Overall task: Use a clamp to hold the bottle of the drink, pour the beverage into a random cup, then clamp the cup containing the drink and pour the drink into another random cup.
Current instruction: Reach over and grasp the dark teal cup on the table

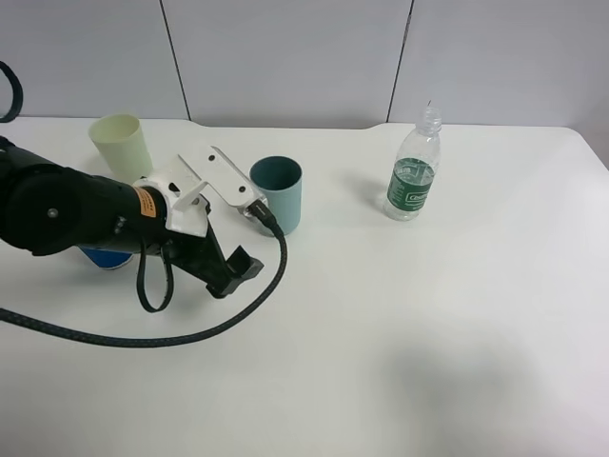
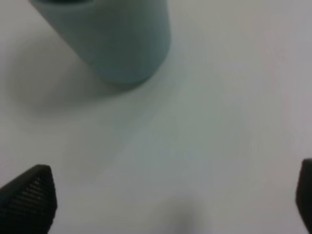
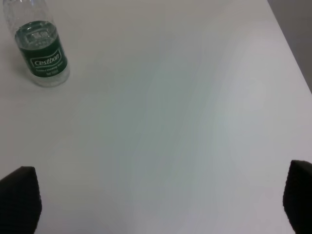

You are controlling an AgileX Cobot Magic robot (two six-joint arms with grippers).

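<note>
The left gripper [image 2: 165,200] stands wide open and empty near the teal cup [image 1: 278,195] — the right gripper [image 3: 159,197], likewise open, hangs well apart from the bottle [image 1: 414,178], upright on the white table [image 1: 428,333].

We take this for a robotics lab or test bench. Under our left pincer [image 1: 236,271] lies a plain white table [image 1: 428,343], and beyond the pincer stands a grey wall of flat panels [image 1: 285,57] with dark seams. Behind the pincer we see a black arm [image 1: 57,209], a white bracket [image 1: 219,176] and a thick braided cable [image 1: 190,335]. The props are simple: a teal tumbler [image 1: 278,193] just beside the pincer and a bottle [image 1: 413,171] well apart.
</note>
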